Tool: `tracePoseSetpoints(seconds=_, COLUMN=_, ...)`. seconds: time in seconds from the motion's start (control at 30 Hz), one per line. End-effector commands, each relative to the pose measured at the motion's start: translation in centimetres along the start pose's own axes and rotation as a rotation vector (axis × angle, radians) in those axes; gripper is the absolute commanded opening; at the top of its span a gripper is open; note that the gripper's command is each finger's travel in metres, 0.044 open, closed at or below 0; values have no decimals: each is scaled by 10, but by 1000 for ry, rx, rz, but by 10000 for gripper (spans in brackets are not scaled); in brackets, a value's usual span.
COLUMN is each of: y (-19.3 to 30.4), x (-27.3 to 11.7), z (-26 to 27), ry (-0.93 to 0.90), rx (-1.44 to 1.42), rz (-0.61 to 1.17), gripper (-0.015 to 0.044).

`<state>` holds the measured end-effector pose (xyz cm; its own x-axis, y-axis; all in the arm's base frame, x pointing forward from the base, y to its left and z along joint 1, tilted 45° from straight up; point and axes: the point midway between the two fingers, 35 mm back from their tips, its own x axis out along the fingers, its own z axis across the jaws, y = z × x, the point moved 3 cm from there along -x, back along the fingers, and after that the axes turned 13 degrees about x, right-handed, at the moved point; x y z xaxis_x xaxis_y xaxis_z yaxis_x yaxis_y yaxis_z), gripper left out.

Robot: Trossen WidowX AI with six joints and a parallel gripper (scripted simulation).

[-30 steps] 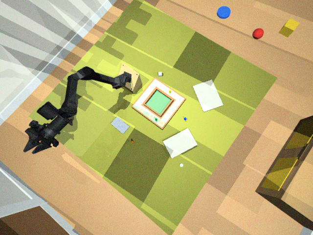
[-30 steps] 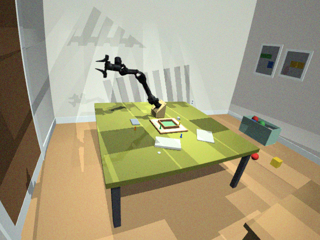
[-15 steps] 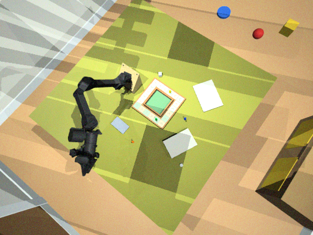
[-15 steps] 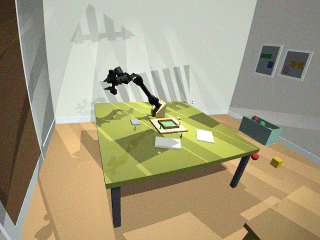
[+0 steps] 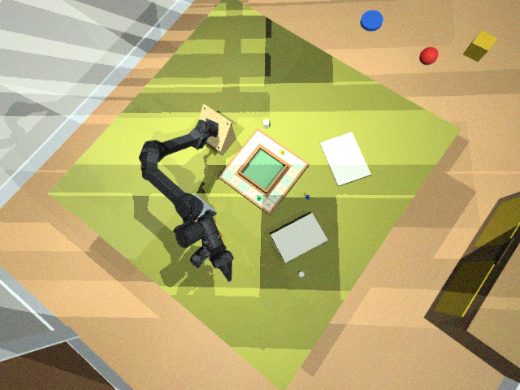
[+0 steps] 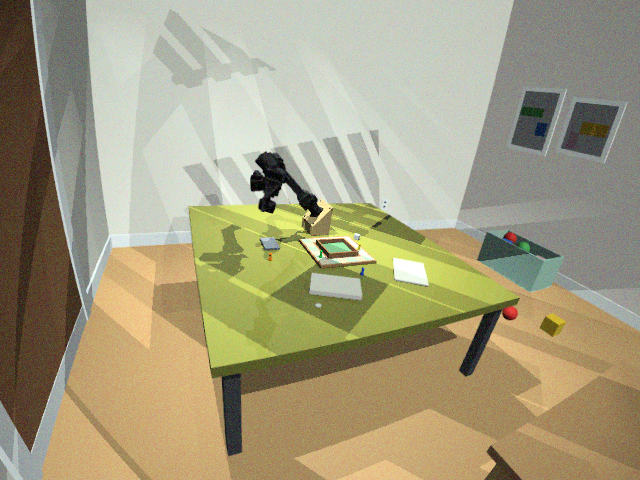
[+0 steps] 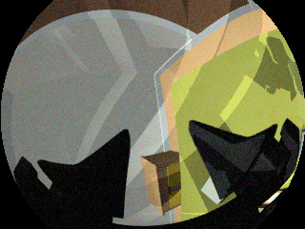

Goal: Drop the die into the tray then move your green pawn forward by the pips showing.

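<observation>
The white die (image 5: 266,123) (image 6: 356,236) lies on the table beside the board's corner, outside the tray (image 5: 277,179) (image 6: 340,254). Its pips are too small to read. The green pawn (image 5: 258,197) (image 6: 320,254) stands on the board (image 5: 297,167), on a track square near one corner. The yellow pawn (image 5: 282,152) (image 6: 359,246) stands on the opposite side of the track. The blue pawn (image 5: 307,197) (image 6: 362,271) and the orange pawn (image 5: 221,235) (image 6: 269,256) are off the board. My gripper (image 7: 159,129) is open and empty, raised high above the table, away from die and pawns.
Two flat white boxes (image 5: 344,158) (image 5: 299,237) (image 6: 410,271) (image 6: 336,286) lie near the board. A small white round piece (image 5: 301,274) (image 6: 317,305) lies beyond one. A grey-blue slab (image 6: 269,243) lies near the orange pawn, partly under the arm in the top view.
</observation>
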<state>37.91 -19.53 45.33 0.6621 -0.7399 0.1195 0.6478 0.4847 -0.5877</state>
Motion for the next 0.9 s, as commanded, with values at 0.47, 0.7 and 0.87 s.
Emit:
tracePoseSetpoints(seconds=0.47, y=269, x=-65, z=-88, ry=203, rx=-409, rz=664, gripper=275)
tracePoseSetpoints(seconds=0.7, y=345, x=-129, z=-138, ry=259, rx=-622, rz=913, gripper=275)
tracePoseSetpoints(seconds=0.87, y=382, x=-183, z=-176, ry=294, rx=-808, rz=1072, gripper=275)
